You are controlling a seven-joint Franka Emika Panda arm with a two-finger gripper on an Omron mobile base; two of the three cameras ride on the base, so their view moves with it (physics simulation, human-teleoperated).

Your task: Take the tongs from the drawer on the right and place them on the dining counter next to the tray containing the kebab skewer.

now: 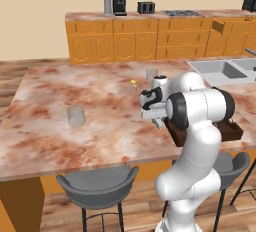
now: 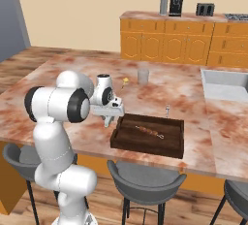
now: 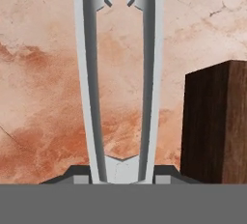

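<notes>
In the hand view the grey metal tongs (image 3: pixel 91 73) run straight away from my gripper (image 3: pixel 123 174), which is shut on their joined end; the two arms stand slightly apart, toothed tips far out. Below them lies the marbled dining counter (image 3: pixel 38 97). A corner of the dark brown tray (image 3: pixel 212 121) stands just right of the tongs. In the base views my gripper (image 1: pixel 157 121) (image 2: pixel 109 118) points down over the counter (image 1: pixel 100 111) at the tray's (image 2: pixel 145 150) left end. The kebab skewer (image 2: pixel 149 131) lies inside the tray. At the back right, a drawer (image 1: pixel 227 26) stands pulled out.
Two clear tumblers (image 1: pixel 76 116) (image 1: pixel 151 75) stand on the counter, one left of my arm, one beyond it. A sink (image 1: pixel 220 71) is set into the top at the right. A small yellow item (image 2: pixel 125 80) sits near the far tumbler. Grey stools (image 1: pixel 97 188) line the near edge.
</notes>
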